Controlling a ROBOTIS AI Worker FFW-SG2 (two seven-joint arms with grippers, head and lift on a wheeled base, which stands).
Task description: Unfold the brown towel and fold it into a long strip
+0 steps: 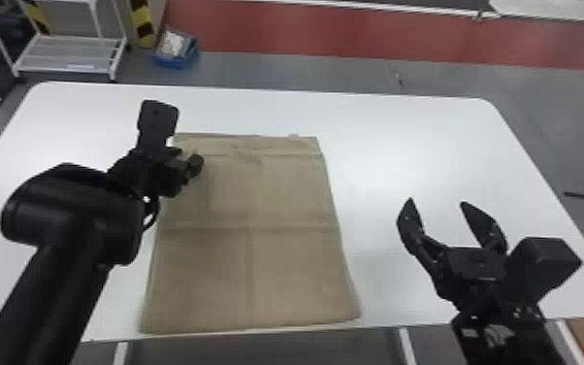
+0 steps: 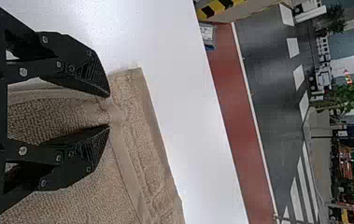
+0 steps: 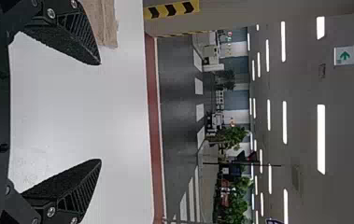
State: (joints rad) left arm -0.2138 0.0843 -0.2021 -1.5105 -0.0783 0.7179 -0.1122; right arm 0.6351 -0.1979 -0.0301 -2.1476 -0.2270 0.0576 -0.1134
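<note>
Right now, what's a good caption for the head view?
Black left gripper at the far-left corner of a rectangular brown cloth towel on a white table, black right gripper open at right.

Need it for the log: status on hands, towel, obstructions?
Left hand partly open, towel puckered between its fingers near far-left corner. Right hand open, right of towel. Towel spread on table. Left arm overhangs its left edge.

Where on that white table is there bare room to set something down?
The widest bare patch of table lies right of the towel, beyond the right arm. A narrower one runs between towel and far edge. It's crowded at the towel's far left corner, by the left arm.
</note>
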